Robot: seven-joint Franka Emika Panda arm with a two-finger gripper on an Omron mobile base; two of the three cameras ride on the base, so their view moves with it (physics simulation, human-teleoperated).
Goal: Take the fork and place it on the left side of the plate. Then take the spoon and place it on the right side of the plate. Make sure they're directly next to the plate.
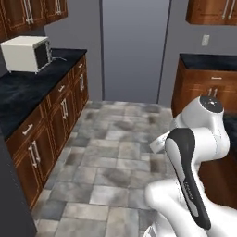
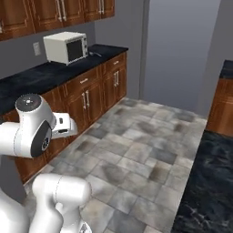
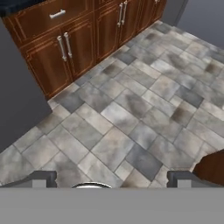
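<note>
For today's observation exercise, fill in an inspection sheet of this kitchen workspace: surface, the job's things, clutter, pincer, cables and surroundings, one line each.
Surface: black counter on the left, over brown wooden cabinets; grey stone-tile floor in the middle.
Job's things: fork, spoon and plate: a small thin utensil, likely the fork or spoon, just right of the microwave; no plate seen.
Clutter: a white microwave on the left counter; nothing else told apart.
Pincer: pincer open, holding nothing, aimed down at the floor tiles.
Cables: nothing seen.
Surroundings: wooden upper cabinets, grey walls, a wall outlet, and a second dark counter on the right.
</note>
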